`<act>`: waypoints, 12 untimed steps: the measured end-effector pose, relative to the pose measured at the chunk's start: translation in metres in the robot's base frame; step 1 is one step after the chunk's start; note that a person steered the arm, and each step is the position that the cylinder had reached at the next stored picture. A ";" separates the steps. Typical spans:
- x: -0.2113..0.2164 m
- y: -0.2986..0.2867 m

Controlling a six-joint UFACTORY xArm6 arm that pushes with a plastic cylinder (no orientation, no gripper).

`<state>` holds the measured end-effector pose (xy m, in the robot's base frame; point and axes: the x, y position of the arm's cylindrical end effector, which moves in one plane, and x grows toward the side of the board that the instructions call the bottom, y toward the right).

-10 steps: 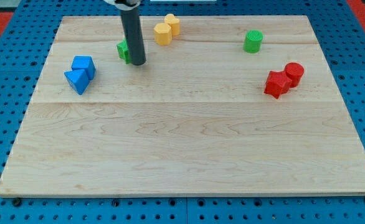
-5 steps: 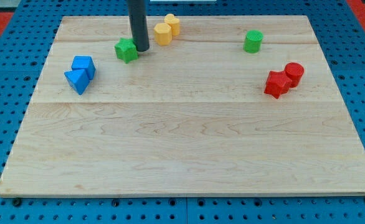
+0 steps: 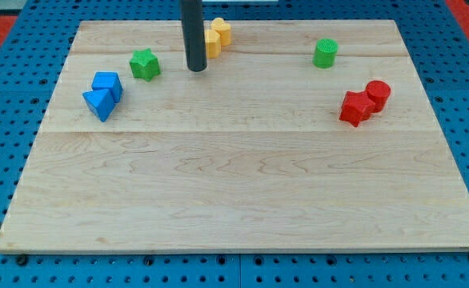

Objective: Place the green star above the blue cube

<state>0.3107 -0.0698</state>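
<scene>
The green star (image 3: pixel 145 64) lies on the wooden board near the view's top left. The blue cube (image 3: pixel 107 83) sits below and to the left of it, touching a blue triangular block (image 3: pixel 98 104). My tip (image 3: pixel 196 69) is on the board to the right of the green star, a clear gap apart from it. The rod stands in front of the yellow blocks and hides part of them.
Two yellow blocks (image 3: pixel 215 38) sit at the top, just right of the rod. A green cylinder (image 3: pixel 325 53) stands at the top right. A red star-like block (image 3: pixel 354 107) and a red cylinder (image 3: pixel 377 94) touch at the right. The board (image 3: pixel 234 200) lies on a blue pegboard.
The green star has slid left, toward the spot above the blue cube. My tip has moved right, from touching the star to a gap away from it.
</scene>
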 end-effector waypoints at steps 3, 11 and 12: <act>0.000 -0.061; 0.015 -0.102; 0.015 -0.106</act>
